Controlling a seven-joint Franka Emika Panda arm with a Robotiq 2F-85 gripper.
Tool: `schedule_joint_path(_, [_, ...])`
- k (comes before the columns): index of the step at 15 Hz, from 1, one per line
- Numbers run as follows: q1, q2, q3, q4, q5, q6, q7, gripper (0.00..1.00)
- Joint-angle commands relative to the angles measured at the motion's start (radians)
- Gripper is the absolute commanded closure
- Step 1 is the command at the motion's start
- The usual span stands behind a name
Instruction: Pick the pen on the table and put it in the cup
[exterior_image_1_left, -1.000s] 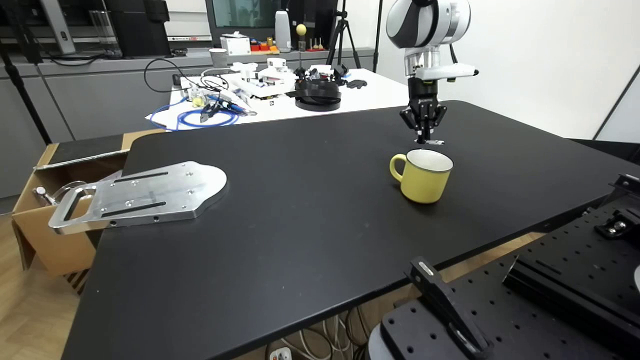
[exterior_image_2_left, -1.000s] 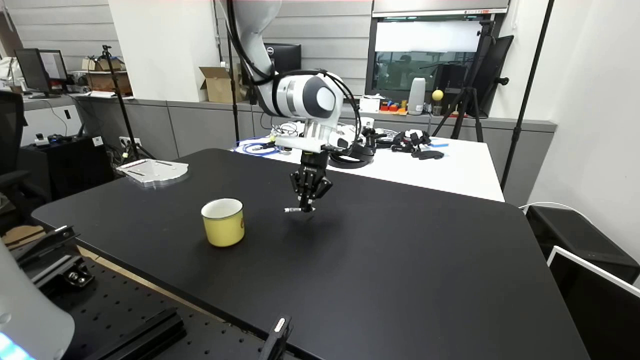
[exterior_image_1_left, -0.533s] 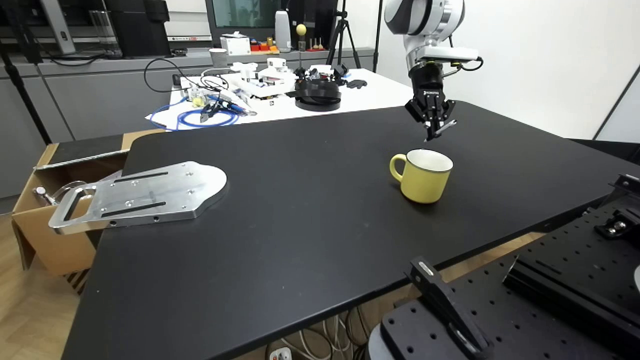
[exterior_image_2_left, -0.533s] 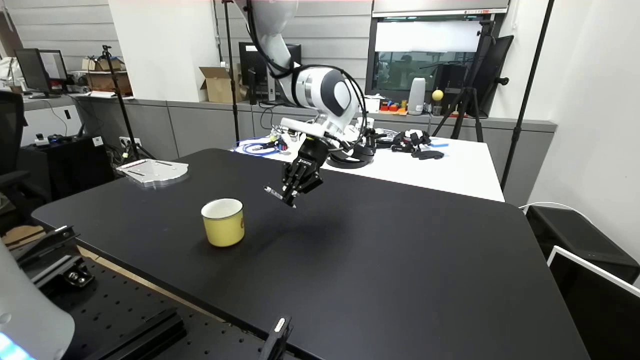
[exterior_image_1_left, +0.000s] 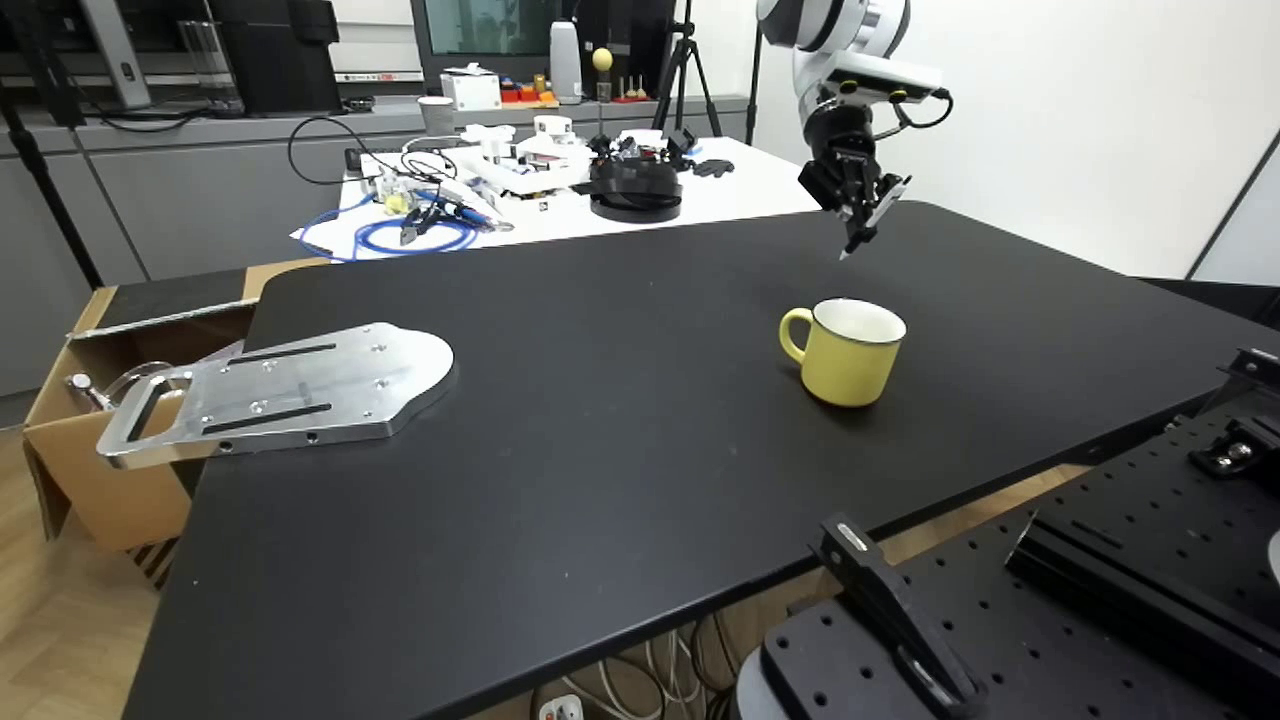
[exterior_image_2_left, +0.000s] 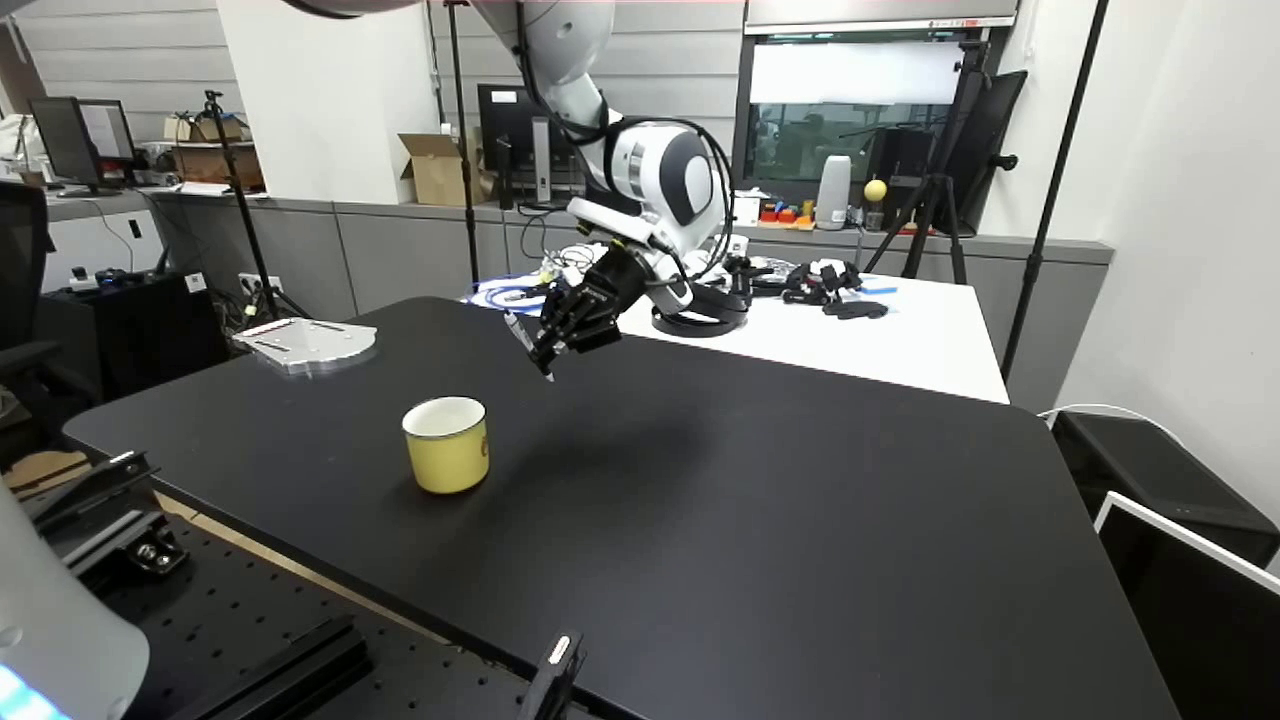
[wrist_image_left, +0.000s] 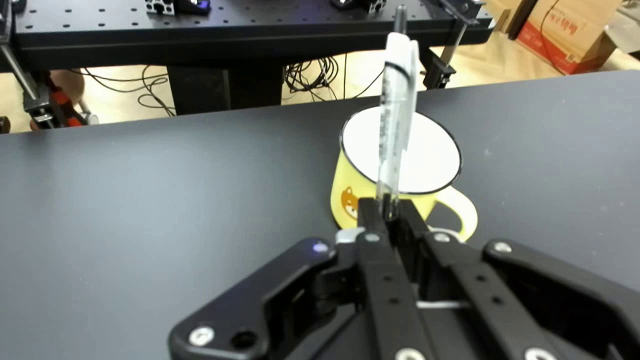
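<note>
- Wrist view: the pen (wrist_image_left: 393, 115) is held up off the table (wrist_image_left: 175, 200), slim and straight, with a clear printed barrel, a whitish clip section crossed by a dark band, and a narrow grey stub at the far end.
- The jaws, black and screw-jointed, are pinching the pen near its other end; in both exterior views it slants, a short pale tip showing past them.
- In an exterior view the mug (exterior_image_1_left: 848, 370) stands upright: smooth yellow wall, white interior, thin dark rim, looped handle. The wrist view adds an orange animal-face print (wrist_image_left: 349, 202).
- Open air separates the pen from the mug's rim, though the wrist camera sees it across the mouth.
- The table is matte black with rounded corners; a broad stretch spans from the mug to a slotted metal plate (exterior_image_1_left: 310, 385), whose handle end overhangs the edge above a cardboard box (exterior_image_1_left: 110, 500).
- Along another edge, a gap divides the table from a perforated black platform (exterior_image_1_left: 1140, 510).
- A white side table (exterior_image_1_left: 750, 175) lies beyond the far edge.
</note>
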Motion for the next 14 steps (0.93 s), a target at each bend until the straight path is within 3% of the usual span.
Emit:
schedule_joint_path(1, [0.000,0.067,0.013,0.123,0.014,-0.130,0.031,0.97])
schedule_joint_path(6, [0.024,0.081,0.010,0.147,-0.003,-0.213,0.023,0.97])
schedule_joint_path(14, [0.068,0.070,0.011,0.104,-0.024,-0.249,0.005,0.97])
